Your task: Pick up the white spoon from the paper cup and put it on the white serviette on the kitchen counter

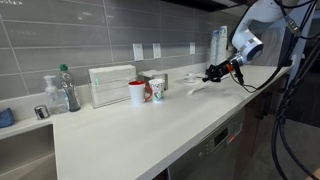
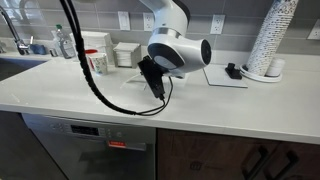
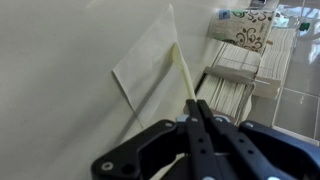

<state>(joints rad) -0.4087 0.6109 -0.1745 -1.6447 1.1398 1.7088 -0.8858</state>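
Observation:
My gripper [image 3: 195, 108] is shut on the white spoon [image 3: 182, 72], which sticks out ahead of the fingertips. The spoon's tip is over the white serviette [image 3: 145, 65], which lies flat on the kitchen counter [image 3: 50, 90]; I cannot tell whether it touches. In an exterior view the gripper [image 1: 212, 73] hangs low over the serviette [image 1: 200, 89], to the right of the paper cup [image 1: 157, 91]. The patterned paper cup also shows in the wrist view [image 3: 245, 30]. In an exterior view the gripper [image 2: 155, 82] points down at the counter [image 2: 220, 100], and the arm hides part of the serviette.
A white cup with a red inside [image 1: 137, 93] and an upright white ridged box [image 1: 110, 85] stand left of the paper cup. Bottles [image 1: 63, 90] stand further left, near the wall. A tall stack of cups [image 2: 270, 40] and a black item on a mat [image 2: 232, 71] are at the back.

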